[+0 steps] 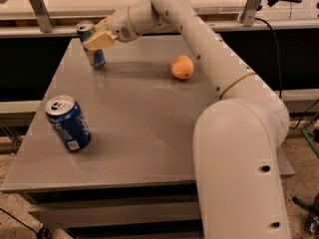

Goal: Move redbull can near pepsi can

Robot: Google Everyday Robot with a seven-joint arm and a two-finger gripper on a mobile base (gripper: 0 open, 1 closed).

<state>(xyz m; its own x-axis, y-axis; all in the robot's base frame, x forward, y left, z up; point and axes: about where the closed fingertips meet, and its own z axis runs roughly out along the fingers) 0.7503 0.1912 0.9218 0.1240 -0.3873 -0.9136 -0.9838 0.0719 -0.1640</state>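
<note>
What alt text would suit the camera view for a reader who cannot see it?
The robot's end effector is at the redbull can in the far left corner of a grey table, the arm stretched across from the right. The pepsi can stands apart near the front left edge, and an orange fruit sits toward the far middle.

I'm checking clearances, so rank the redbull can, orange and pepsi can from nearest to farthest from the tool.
1. redbull can, at the tool, far-left on the table.
2. orange, to the right, and pepsi can, front left: too close to call.
</note>
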